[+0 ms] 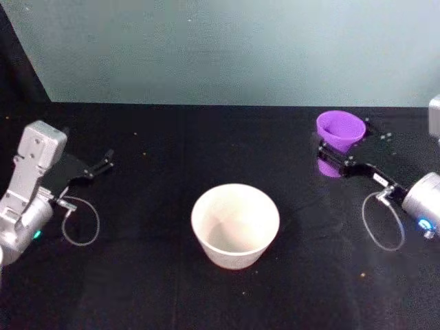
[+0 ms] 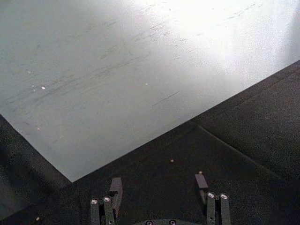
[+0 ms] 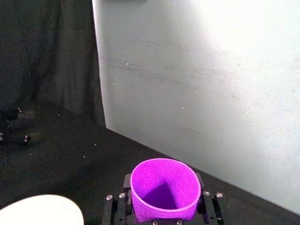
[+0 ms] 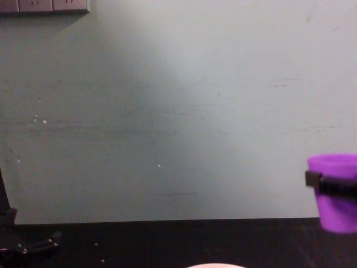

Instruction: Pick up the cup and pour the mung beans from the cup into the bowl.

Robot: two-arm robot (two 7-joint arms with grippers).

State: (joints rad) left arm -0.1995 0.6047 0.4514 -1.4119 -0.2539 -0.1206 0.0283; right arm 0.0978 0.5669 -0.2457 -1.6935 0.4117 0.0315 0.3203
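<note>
Fingers of the right gripper (image 1: 335,157) clamp the purple cup (image 1: 339,128) at mid-height. It is upright, lifted off the black tabletop (image 1: 137,289), right of and beyond the white bowl (image 1: 235,221). Left gripper (image 1: 98,167) sits far left, fingers spread wide.

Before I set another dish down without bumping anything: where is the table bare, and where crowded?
Bare: the black table between the left gripper and the bowl, and the near strip in front of the bowl. Crowded: the far right, where the right gripper holds the cup.
</note>
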